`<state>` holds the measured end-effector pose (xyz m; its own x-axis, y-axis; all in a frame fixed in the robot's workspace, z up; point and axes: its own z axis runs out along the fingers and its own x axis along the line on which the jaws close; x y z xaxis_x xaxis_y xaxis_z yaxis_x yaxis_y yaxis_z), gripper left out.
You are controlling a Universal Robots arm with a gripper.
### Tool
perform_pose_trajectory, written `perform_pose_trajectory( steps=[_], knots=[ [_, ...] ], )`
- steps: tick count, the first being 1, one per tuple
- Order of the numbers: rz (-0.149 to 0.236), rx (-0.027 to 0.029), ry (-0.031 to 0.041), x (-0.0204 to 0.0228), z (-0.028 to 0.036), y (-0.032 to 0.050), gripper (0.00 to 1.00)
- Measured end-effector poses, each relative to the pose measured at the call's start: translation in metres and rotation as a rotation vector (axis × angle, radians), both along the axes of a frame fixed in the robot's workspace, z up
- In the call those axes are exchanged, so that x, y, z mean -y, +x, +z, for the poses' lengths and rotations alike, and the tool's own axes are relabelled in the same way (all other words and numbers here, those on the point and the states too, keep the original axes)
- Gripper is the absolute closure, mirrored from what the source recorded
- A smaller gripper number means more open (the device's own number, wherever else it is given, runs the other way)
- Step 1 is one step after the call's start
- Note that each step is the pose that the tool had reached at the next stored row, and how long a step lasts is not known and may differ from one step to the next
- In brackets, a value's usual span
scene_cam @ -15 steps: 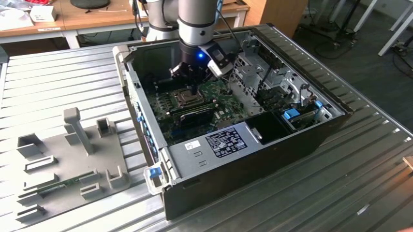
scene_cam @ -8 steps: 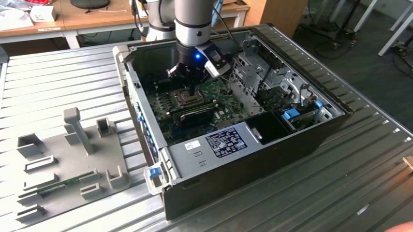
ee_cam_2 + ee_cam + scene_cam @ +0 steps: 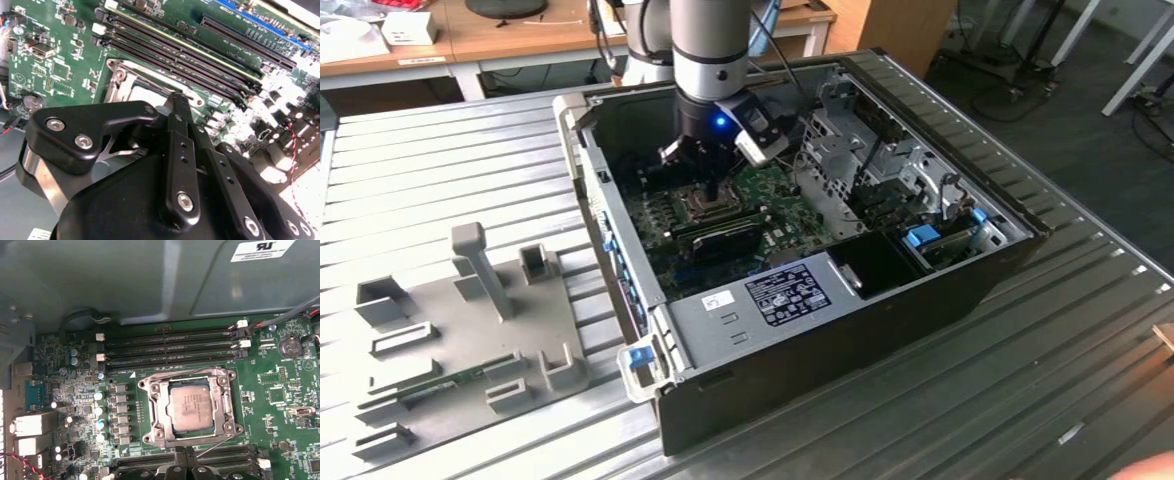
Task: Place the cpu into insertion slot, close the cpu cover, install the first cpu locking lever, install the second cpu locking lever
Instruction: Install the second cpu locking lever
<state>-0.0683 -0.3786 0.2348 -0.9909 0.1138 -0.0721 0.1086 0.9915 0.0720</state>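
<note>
the small silvery-tan square cpu (image 3: 194,408) sits in the dark metal-rimmed insertion slot (image 3: 153,412) — silvery frame cover (image 3: 192,383) down. black pincer (image 3: 179,102) hovers beside it, fingers together.

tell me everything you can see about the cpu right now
The cpu is a small thin square chip with a pale silvery-tan face carrying faint print. It lies flat in the insertion slot, and the silvery cpu cover frames it with its face showing through the window. Green circuit board surrounds the slot. In the first wrist view nothing is gripping it.
</note>
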Motion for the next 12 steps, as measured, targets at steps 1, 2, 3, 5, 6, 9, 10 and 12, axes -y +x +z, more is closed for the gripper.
perform_pose_trajectory(
  steps=[1, 2, 3, 5, 6, 9, 10, 12],
  knots=[
    [0.0, 0.0008, -0.0002, 0.0, -0.0008, -0.0009, 0.9],
    [0.0, 0.0012, -0.0003, 0.0001, -0.0011, -0.0013, 0.9],
    [0.0, 0.0012, -0.0004, 0.0001, -0.001, -0.0013, 0.9],
    [0.0, 0.0014, -0.0003, 0.0, -0.0013, -0.0013, 0.9],
    [0.0, 0.0014, -0.0003, 0.0, -0.0015, -0.0013, 0.9],
    [0.0, 0.0014, -0.0003, 0.0, -0.0015, -0.0013, 0.9],
    [0.0, 0.0014, -0.0003, 0.0, -0.0016, -0.0013, 0.9],
    [0.0, 0.0014, -0.0002, 0.0, -0.002, -0.0013, 0.9]
  ],
)
